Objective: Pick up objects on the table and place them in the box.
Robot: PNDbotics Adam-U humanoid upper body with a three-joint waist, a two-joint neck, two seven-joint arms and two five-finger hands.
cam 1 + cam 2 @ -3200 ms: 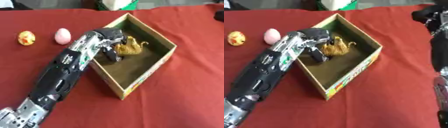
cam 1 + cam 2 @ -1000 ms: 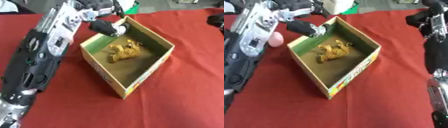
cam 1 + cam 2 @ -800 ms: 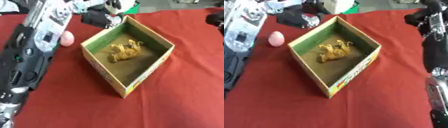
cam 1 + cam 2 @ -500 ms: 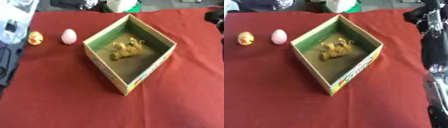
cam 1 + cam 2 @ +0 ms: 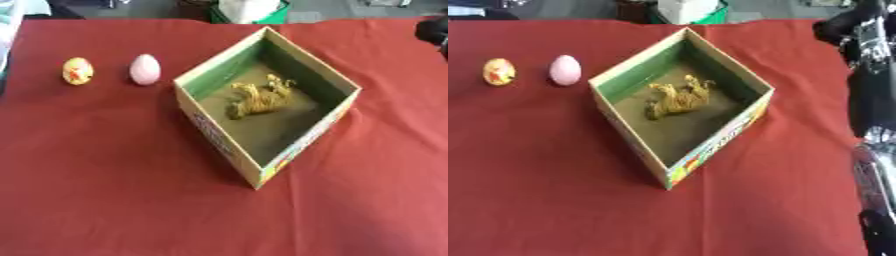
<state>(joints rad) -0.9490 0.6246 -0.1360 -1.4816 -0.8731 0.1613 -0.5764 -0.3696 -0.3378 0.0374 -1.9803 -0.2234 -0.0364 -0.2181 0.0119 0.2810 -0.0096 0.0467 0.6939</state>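
Gone from over the box point(image 5: 262, 165) is the left hand, now out of view, so its fingers cannot be judged; the right arm point(image 5: 872, 75) shows as dark links right of the box, the hand's dark fingers at the upper right. A tan toy animal point(image 5: 256, 97) lies inside. Left of the box on the red table point(image 5: 105, 175) stand the pink egg point(image 5: 145, 69), nearer, and the yellow egg point(image 5: 77, 70) beyond it. Taking the pink egg next, from above, should avoid nudging its neighbour.

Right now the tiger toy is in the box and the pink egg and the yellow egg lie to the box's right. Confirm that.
Not quite: the left eye view shows the pink egg and yellow egg lying to the left of the box, on the red cloth. The tiger toy is inside it.
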